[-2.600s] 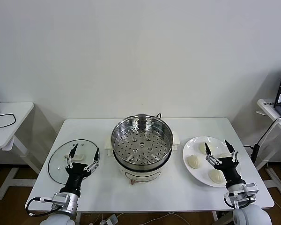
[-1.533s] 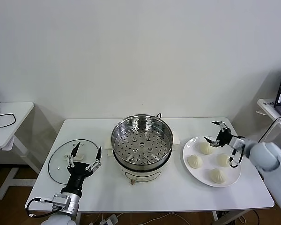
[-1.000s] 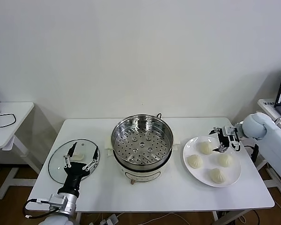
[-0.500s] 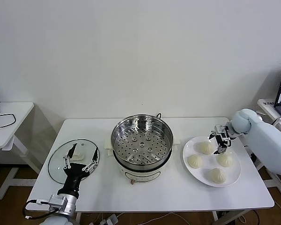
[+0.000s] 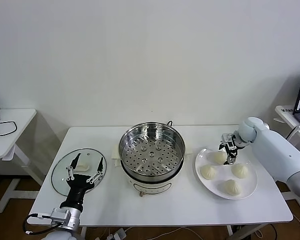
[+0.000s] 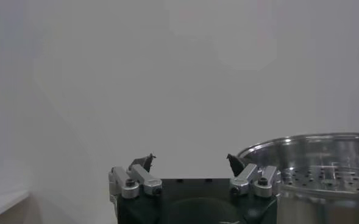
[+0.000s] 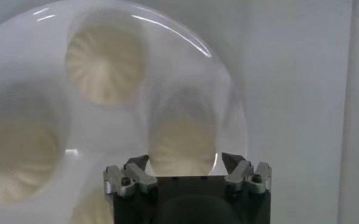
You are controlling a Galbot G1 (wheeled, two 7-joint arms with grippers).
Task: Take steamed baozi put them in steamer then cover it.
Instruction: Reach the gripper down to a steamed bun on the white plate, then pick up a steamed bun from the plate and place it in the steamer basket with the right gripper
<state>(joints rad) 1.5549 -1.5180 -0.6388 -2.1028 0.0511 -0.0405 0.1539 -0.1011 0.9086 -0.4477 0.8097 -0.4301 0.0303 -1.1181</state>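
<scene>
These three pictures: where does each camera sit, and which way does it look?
Head view: high up, looking down at the table; both arms show.
Left wrist view: behind the open left pincer, facing the wall, steamer alongside.
Right wrist view: above the plate, open right pincer over a bun.
Shared: steamer, plate, buns also appear from the head.

White right arm (image 5: 275, 150), seemingly black-and-silver claws (screwed).

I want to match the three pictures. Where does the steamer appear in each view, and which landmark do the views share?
Head view: the steamer stands mid-table, between the glass lid and the plate of baozi.
Left wrist view: its steel rim and perforated tray show beside the open left gripper.
Right wrist view: not in it.
Shared landmark: the steamer's rim joins the head and left wrist views; the plate joins the head and right wrist views.
</scene>
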